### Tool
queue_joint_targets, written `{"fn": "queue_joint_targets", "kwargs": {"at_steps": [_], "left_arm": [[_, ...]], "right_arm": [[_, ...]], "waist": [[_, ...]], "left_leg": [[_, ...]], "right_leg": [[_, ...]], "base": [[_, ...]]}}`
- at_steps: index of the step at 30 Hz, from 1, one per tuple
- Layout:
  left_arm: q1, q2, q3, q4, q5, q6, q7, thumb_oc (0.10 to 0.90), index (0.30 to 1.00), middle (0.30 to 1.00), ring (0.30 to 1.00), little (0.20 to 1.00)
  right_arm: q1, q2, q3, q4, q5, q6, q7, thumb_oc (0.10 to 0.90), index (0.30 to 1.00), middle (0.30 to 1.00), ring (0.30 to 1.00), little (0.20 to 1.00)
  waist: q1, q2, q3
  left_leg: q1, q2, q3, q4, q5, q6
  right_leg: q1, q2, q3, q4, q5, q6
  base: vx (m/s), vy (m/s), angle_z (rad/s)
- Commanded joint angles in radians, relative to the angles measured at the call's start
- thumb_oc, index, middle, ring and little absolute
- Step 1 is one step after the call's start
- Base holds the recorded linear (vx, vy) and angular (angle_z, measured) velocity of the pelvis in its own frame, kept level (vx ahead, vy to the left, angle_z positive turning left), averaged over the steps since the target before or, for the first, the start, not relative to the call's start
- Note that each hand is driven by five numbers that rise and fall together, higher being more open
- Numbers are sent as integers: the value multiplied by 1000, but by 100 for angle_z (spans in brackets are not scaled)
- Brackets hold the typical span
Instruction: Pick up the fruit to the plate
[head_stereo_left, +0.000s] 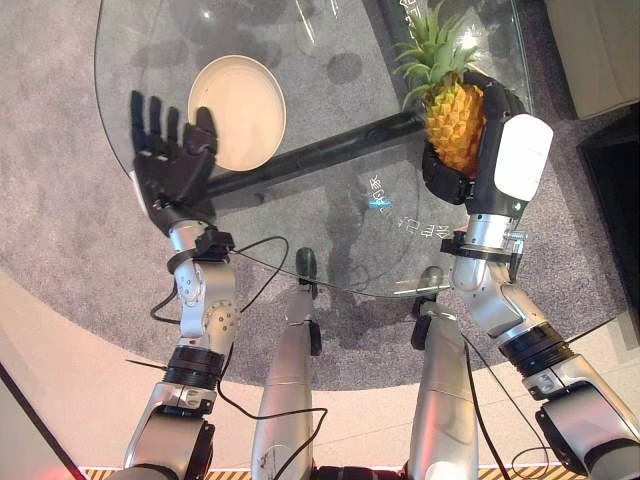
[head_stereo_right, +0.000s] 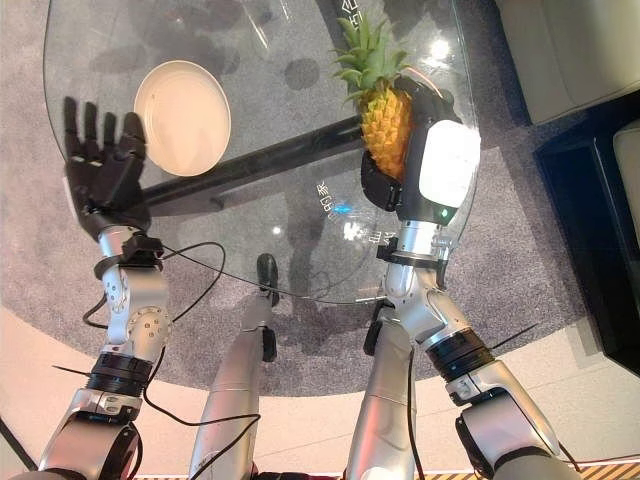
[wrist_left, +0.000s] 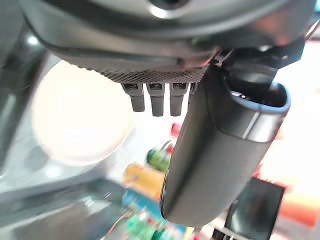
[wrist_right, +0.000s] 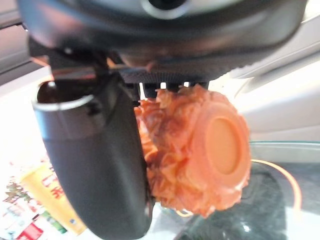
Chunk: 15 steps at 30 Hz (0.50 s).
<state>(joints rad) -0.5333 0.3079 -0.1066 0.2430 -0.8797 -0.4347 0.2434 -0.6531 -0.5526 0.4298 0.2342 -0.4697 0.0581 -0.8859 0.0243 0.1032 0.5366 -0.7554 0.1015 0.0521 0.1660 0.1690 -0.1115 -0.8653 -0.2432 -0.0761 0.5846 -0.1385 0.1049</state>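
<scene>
An orange pineapple (head_stereo_left: 455, 122) with green leaves is held at the right side of the round glass table (head_stereo_left: 330, 240), with my right hand (head_stereo_left: 500, 150) shut on it; its underside (wrist_right: 210, 150) shows next to the thumb in the right wrist view. A cream plate (head_stereo_left: 238, 110) lies on the glass at the left. My left hand (head_stereo_left: 170, 150) is open just left of the plate, fingers straight. The plate (wrist_left: 75, 120) shows pale past those fingers in the left wrist view.
A dark bar (head_stereo_left: 320, 150) of the table's frame runs under the glass from the plate toward the pineapple. Grey carpet (head_stereo_left: 60, 200) lies beneath. A pale sofa corner (head_stereo_left: 600, 50) stands at the far right.
</scene>
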Motion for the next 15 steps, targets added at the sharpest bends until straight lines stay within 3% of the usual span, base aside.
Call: {"fn": "queue_joint_targets", "kwargs": {"at_steps": [1,7,15], "left_arm": [[-62,77,21,-90,-7,-16,-62,800,900,900,900,900],[-122,77,-33,-88,-33,94,-89,800,900,900,900,900],[-179,54,-91,-83,-78,156,-127,800,900,900,900,900]], "right_arm": [[-92,-28,-43,-166,-93,-97,-15,100,300,300,300,200],[-139,-24,-8,-195,-82,-104,43,100,300,300,300,200],[-197,-15,49,-230,-65,-92,113,100,300,300,300,200]], "waist": [[-8,6,-17],[-15,2,-17],[-21,-4,-17]], "left_leg": [[7,-55,24,90,-123,43],[16,-51,30,84,-119,43],[22,-51,37,74,-113,42]], "right_leg": [[69,42,-61,-191,112,7],[79,40,-60,-201,119,12],[90,40,-64,-223,129,13]], "base": [[0,0,0],[0,0,0],[0,0,0]]}}
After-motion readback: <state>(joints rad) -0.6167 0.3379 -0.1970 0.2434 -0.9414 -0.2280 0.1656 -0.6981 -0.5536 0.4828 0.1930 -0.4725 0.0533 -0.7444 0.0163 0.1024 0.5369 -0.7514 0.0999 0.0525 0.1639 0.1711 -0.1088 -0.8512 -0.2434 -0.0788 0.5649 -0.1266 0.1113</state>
